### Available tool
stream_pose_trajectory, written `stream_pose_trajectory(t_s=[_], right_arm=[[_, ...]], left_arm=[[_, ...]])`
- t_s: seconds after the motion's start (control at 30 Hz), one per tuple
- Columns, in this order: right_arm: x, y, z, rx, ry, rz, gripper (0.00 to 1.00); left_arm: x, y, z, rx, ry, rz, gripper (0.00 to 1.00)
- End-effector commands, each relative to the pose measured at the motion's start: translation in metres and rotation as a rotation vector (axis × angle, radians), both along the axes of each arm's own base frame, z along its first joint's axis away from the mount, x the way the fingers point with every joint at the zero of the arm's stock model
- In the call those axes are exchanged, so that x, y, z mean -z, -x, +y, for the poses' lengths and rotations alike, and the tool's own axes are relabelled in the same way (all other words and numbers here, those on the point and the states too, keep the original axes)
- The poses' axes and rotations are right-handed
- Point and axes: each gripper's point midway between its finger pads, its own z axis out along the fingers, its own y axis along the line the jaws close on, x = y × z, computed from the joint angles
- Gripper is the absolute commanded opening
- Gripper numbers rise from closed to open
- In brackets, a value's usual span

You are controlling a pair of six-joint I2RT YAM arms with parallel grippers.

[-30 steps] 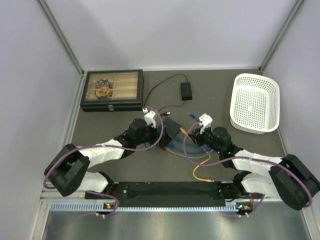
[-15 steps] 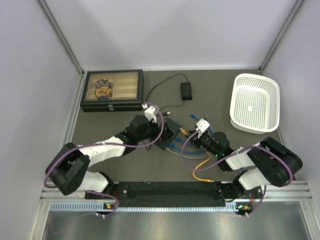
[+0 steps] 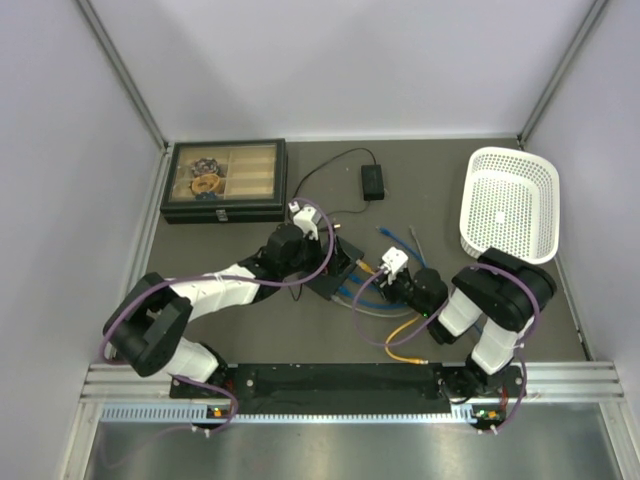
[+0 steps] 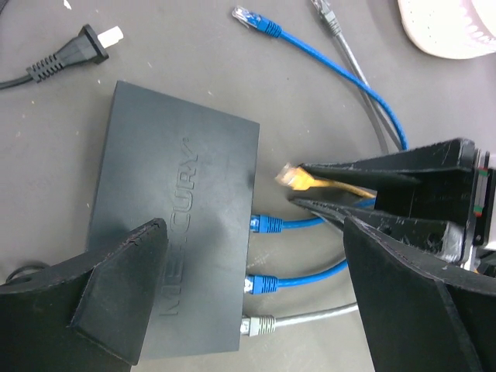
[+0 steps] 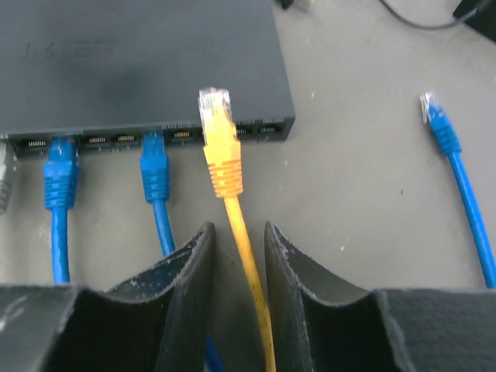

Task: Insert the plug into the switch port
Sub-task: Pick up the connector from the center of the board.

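Right wrist: right gripper (image 5: 236, 232) straddles yellow cable (image 5: 252, 287) behind plug (image 5: 219, 143), frame centre; I fear floppy plug rides over port row (image 5: 182, 137). Left gripper (image 4: 254, 225) released, so switch (image 5: 139, 54) may slide.

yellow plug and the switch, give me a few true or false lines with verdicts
1. The yellow plug is seated in the switch. False: its tip is just outside the port edge, not yet inserted, and the right hand is still part open around its cable.
2. Two blue cables are plugged into the switch. True.
3. The left hand is clamped on the switch. False: it is wide open, one finger on either side of the switch, and holds nothing.
4. A loose blue plug lies on the table, unconnected. True.
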Motion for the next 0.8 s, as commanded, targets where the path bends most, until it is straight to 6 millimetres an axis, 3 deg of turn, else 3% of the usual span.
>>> stream_pose_trajectory(t_s=[0.0, 0.4, 0.53, 0.7, 0.77], right_arm=[[-0.068, -0.013, 0.023, -0.034, -0.164, -0.247, 0.32], [-0.081, -0.022, 0.035, -0.041, -0.171, -0.302, 0.30], [-0.089, -0.020, 0.037, -0.051, -0.185, -0.317, 0.22], [-0.094, -0.012, 0.042, -0.091, -0.217, -0.288, 0.00], [-0.099, -0.009, 0.042, -0.093, -0.240, -0.275, 0.00]], left_arm=[[-0.017, -0.015, -0.005, -0.020, 0.026, -0.041, 0.99], [-0.012, -0.017, -0.006, -0.018, 0.019, -0.027, 0.99], [-0.013, -0.018, -0.007, -0.014, 0.029, -0.028, 0.99], [-0.021, -0.015, -0.013, 0.026, 0.078, -0.049, 0.98], [-0.026, -0.014, -0.016, 0.045, 0.107, -0.073, 0.98]])
